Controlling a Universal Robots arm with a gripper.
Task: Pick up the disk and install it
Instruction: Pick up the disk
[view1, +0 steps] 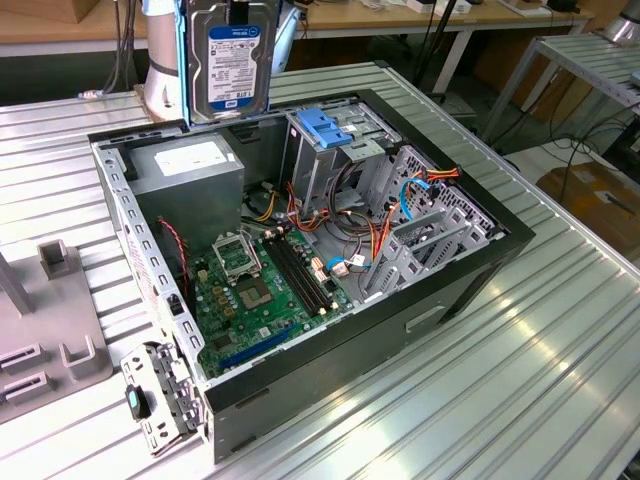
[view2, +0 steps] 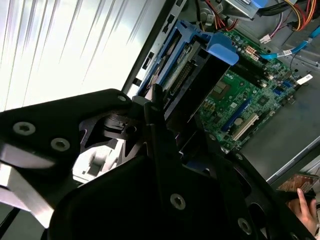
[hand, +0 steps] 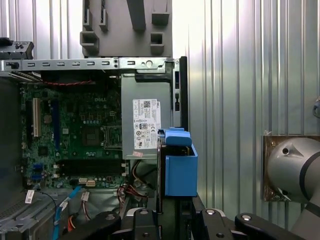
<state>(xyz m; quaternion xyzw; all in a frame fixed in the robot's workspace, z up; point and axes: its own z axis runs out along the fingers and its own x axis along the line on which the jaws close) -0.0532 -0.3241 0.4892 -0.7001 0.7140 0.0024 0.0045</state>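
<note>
In the exterior view, a flat silver-metal disk with blue frame and white label hangs upright at top, left of centre, above the open black computer case on the ribbed bench. In both wrist views, black fingers clamp the disk edge-on.

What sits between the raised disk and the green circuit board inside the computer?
In the exterior view, a grey metal box with a white sticker sits between the disk and the green circuit board.
</note>
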